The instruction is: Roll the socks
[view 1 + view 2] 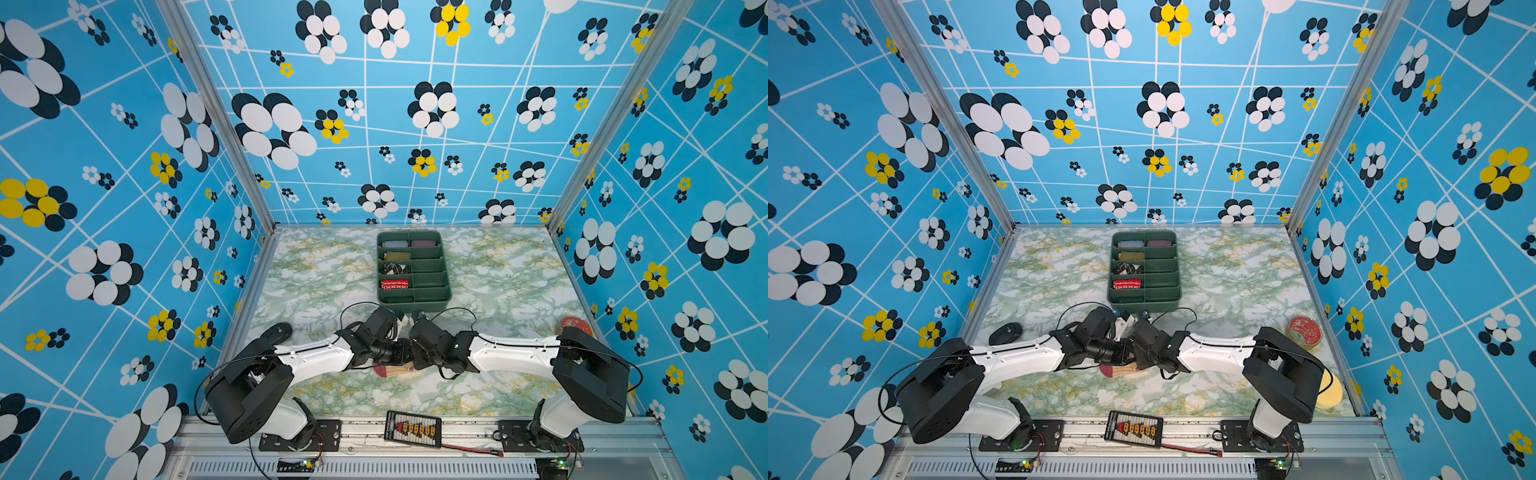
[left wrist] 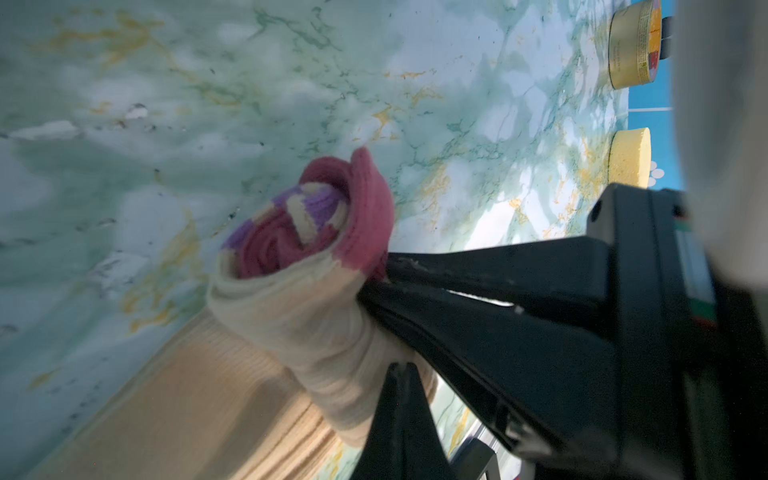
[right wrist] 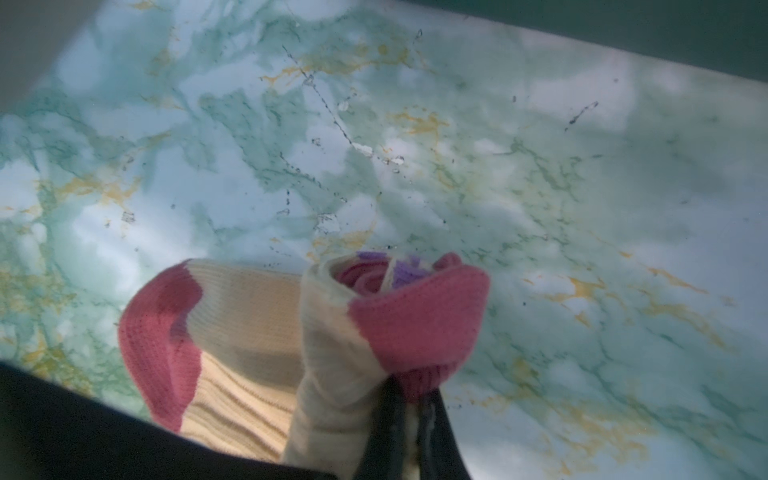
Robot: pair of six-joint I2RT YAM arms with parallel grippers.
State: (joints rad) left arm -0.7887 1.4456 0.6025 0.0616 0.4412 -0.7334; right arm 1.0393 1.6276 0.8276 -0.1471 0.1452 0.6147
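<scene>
The marble-print counter (image 1: 316, 266), glossy and slick-looking with green and yellow veins, carried everything. A green plastic tray (image 1: 415, 306) with divided compartments stood toward the back edge at mid-width. Several of its compartments held finished rolls (image 1: 395, 284).

The socks (image 1: 1121, 370) lay between the tray and the front edge, about mid-width. They were a soft ribbed knit, pale orange-cream with dark red patches. In the wrist views the cuff end was wound into a fat cylinder with purple stripes and red spiralling at its core. The toe end (image 3: 166, 332) lay flat and unrolled on the counter. A round red-lidded tin (image 1: 1304, 330) sat near the right edge, well apart.

The left fingers (image 2: 399, 278) were closed tight, pinching the roll's outer layer beside a dark red patch. The right fingers (image 3: 411, 399) were likewise pinched shut on the fabric of the roll.

The roll looked well over half done. Finishing it well would have called for both pinches to turn together and level, so that the cylinder did not cone. Light tension toward the toe would have let the stretchy knit wrap snugly. On so slick a counter, the flat tail might have slid instead of feeding in.
</scene>
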